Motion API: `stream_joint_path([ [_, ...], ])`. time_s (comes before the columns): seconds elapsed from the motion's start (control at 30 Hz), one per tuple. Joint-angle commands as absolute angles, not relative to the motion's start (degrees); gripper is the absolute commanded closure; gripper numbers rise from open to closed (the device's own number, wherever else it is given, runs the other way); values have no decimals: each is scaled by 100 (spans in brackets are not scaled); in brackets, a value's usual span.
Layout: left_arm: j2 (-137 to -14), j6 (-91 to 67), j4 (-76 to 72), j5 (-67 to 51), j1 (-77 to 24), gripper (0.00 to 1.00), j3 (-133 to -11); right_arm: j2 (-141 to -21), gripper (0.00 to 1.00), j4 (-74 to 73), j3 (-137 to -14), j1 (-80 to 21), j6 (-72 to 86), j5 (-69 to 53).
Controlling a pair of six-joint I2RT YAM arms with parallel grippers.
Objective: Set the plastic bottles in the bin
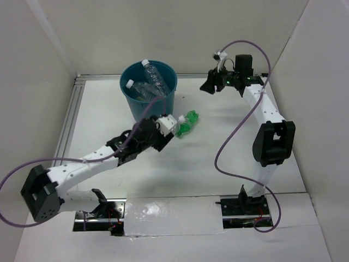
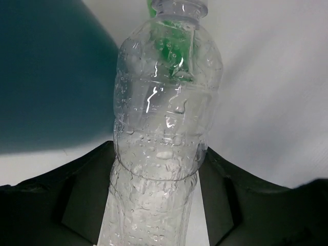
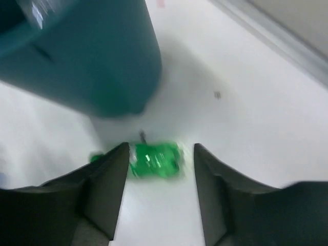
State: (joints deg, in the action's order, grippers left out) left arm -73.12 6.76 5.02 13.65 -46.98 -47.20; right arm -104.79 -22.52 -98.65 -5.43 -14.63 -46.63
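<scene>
On the white counter point(image 1: 98, 109), the left arm reaches from its near-left base toward the middle. The left tool point(image 2: 159, 154) is pinching a clear crinkled plastic bottle point(image 2: 164, 118): the wrist view shows the dark fingers point(image 2: 77, 205) lying against both of its sides, with its neck pointing away from the tool. The bottle's neck end is just beside a crumpled green plastic bottle point(image 1: 187, 122), which lies on its side on the counter just right of the tool.

Just beyond the left tool stands the round dark teal plastic bin point(image 1: 136, 106), upright near the far edge and left of centre. Several clear bottles with white caps point(image 1: 152, 76) already lie inside it, leaning against its wall.

At the far right, level with the bin's rim, the right tool point(image 1: 207, 85) hangs above the counter. Its fingers are spread with nothing between them, and its camera looks down on the green bottle and the bin's wall.
</scene>
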Motion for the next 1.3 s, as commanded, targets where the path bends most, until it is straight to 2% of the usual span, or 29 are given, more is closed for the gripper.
stream_joint_path([
  [0.0, -6566, 256, 229, 906, -4527, 100, -5860, -10274, 37, -2593, -9326, -466, -2179, -4545],
  [0.2, -6855, -850, -1009, 843, -3544, 100, -6907, -10485, 0, -2724, -9018, -580, -1732, -4113],
  [0.4, -7768, -2204, -1590, 1528, -2804, 98, -7417, -10547, 0, -2575, -8675, -712, -1072, -3727],
  [0.53, -8313, -2566, -1644, 1731, -2610, 87, -7646, -10600, 0, -2505, -8570, -826, -853, -3665],
  [0.63, -8621, -2707, -1591, 1784, -2497, 57, -7874, -10670, 0, -2452, -8569, -879, -511, -3665],
  [0.67, -8622, -2707, -1425, 1845, -2496, 36, -7936, -10809, 0, -2400, -8630, -879, -231, -3665],
  [0.73, -8692, -2707, -1284, 1916, -2496, 16, -8059, -10976, 0, -2339, -8684, -879, 121, -3665],
  [0.77, -8692, -2646, -1283, 1916, -2496, 1, -8060, -11030, 0, -2338, -8684, -879, 436, -3665],
  [1.0, -7841, -2102, -1222, 1863, -2496, 1, -7990, -11592, 0, -2399, -8807, -1388, 1695, -2647],
  [1.27, -5785, -2048, -723, 1863, -2873, 1, -6523, -12032, 0, -2364, -9079, -2091, 2461, -1443],
])
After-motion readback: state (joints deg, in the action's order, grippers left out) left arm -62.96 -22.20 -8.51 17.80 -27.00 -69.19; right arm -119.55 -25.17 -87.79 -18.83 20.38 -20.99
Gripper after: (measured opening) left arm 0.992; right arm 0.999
